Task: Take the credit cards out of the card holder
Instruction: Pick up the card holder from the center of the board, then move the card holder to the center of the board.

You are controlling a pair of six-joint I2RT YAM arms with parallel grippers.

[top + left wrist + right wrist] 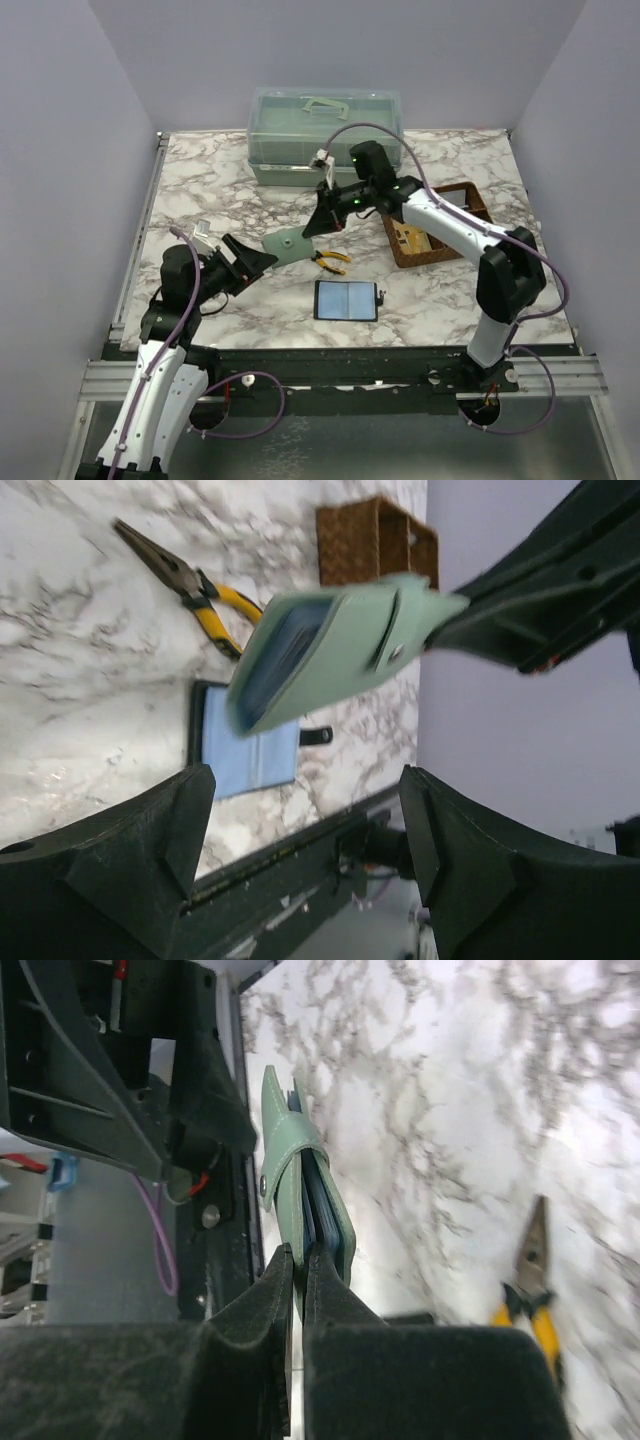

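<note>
The right gripper (298,1260) is pinching one end of the pale green card holder (283,1165), its jaws pressed tightly together on it, with the bluish credit cards (320,1205) sitting inside. Its arm is reaching across from the right and holding the holder above the marble table (220,200). The left gripper (300,780) is spread wide with nothing in it, pointing at the holder, its arm bent low.

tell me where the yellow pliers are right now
In the top view the pliers lie on the marble table near its middle, left of the brown woven tray and right of the mint-green card holder gripped by the right arm's fingers.
</note>
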